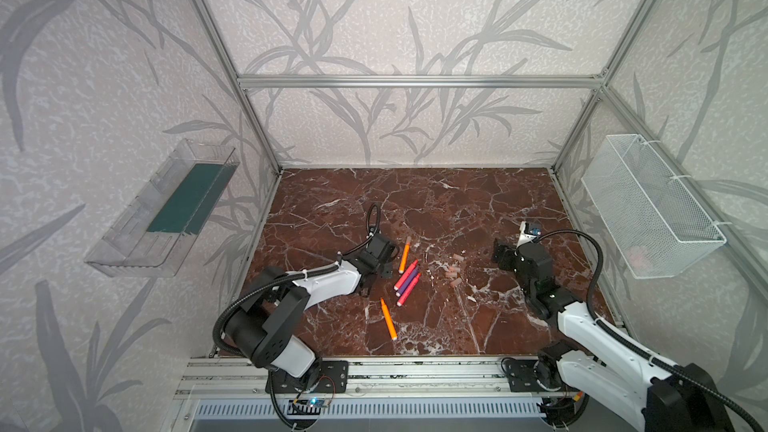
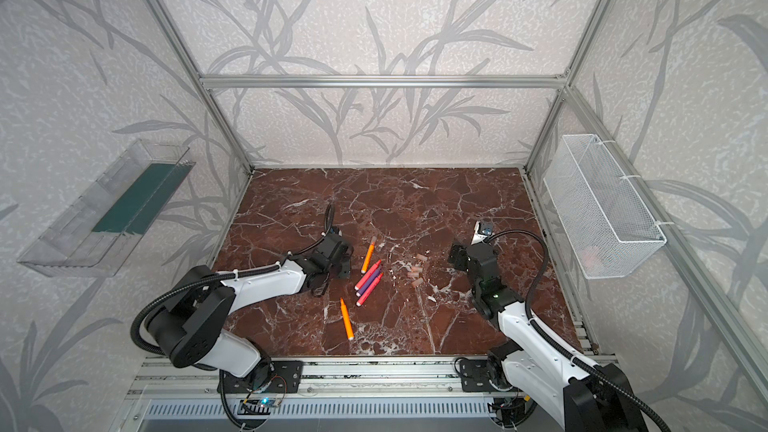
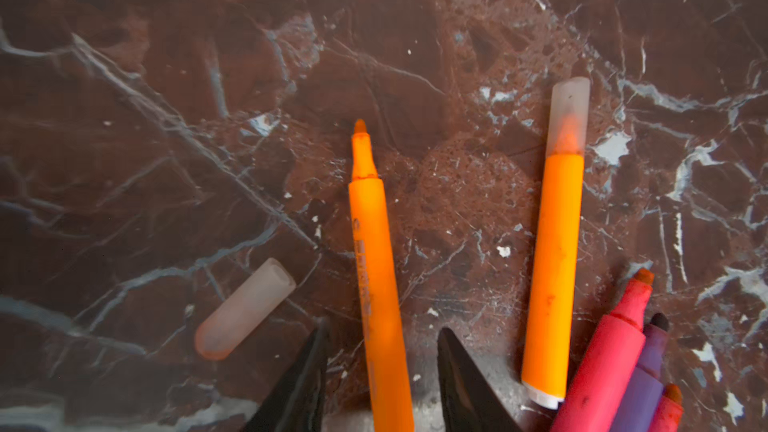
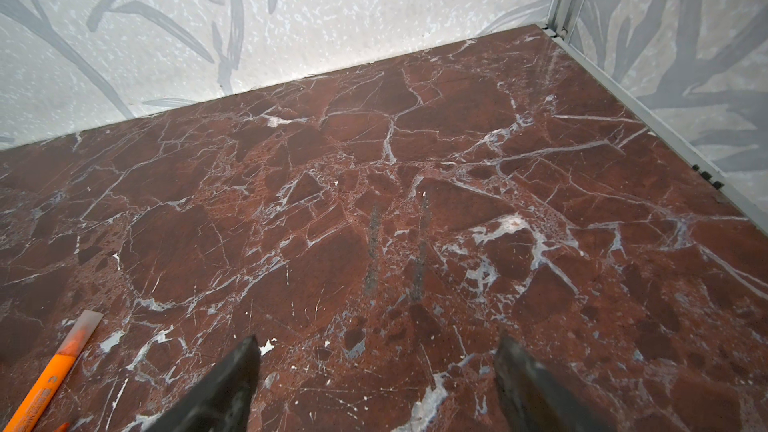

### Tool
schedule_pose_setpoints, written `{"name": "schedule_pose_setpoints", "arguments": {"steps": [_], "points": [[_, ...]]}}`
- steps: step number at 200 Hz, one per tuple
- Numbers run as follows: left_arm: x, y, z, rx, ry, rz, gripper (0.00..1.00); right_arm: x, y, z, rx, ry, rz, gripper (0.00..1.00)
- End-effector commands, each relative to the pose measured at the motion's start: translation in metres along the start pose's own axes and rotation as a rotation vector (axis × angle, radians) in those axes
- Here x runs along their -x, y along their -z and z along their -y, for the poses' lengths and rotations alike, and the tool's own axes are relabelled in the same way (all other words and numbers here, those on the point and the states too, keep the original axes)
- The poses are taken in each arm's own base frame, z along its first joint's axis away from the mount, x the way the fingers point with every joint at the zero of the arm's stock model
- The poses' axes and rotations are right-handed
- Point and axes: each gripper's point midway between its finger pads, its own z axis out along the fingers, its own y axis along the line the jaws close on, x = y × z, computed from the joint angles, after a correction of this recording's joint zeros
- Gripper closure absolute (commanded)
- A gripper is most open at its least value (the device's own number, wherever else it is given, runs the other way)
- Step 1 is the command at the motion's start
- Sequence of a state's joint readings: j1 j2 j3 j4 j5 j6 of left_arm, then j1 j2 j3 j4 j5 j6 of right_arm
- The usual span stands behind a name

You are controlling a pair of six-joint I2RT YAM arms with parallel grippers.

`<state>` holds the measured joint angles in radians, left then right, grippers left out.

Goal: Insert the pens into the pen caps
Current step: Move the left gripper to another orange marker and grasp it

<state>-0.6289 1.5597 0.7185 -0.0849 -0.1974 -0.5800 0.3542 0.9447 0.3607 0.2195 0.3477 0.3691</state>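
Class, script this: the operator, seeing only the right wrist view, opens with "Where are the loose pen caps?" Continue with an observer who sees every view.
Observer: Several short pale translucent cylindrical caps lie on the red-brown marble table, between your right gripper and the left gripper.
Operator: What lies beside my capped orange marker pen?
Observer: Two pink-red marker pens and a purple marker pen, bunched together, tips bare.
Operator: And the left gripper?
Observer: Its open jaws straddle an uncapped orange marker pen.

Your arms point(image 1: 328, 282) are glossy white shells on matte black joints point(image 1: 266, 326); black ribbed cable hoses point(image 1: 595, 259) loop alongside, cinched by white zip ties point(image 1: 306, 273).
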Motion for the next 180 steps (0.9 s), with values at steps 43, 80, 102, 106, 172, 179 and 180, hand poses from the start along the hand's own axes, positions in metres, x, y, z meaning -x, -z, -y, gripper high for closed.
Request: {"name": "schedule_pose_setpoints", "arguments": {"steps": [43,80,102,106,172,179,180], "points": [[-0.006,-0.006,0.002,0.022,0.02,-0.037,0.58,0.003,0.002,-0.001,0.012,-0.002,0.023,0.13],[-0.01,-0.009,-0.003,0.057,0.011,-0.049,0.59,0.003,0.002,-0.001,0.013,-0.001,0.024,0.13],[-0.014,-0.016,-0.003,0.075,0.0,-0.075,0.62,0.004,0.003,0.0,0.011,-0.004,0.025,0.14],[-0.015,-0.017,-0.003,0.079,-0.002,-0.079,0.63,0.003,0.003,0.0,0.011,-0.003,0.025,0.13],[-0.012,-0.014,-0.003,0.078,0.006,-0.06,0.91,0.004,0.005,0.001,0.014,-0.008,0.036,0.14],[-0.011,-0.012,-0.002,0.076,0.009,-0.055,0.94,0.004,0.005,0.002,0.011,-0.011,0.037,0.14],[-0.011,-0.012,-0.003,0.076,0.009,-0.055,0.94,0.004,0.006,0.002,0.011,-0.011,0.037,0.14]]}}
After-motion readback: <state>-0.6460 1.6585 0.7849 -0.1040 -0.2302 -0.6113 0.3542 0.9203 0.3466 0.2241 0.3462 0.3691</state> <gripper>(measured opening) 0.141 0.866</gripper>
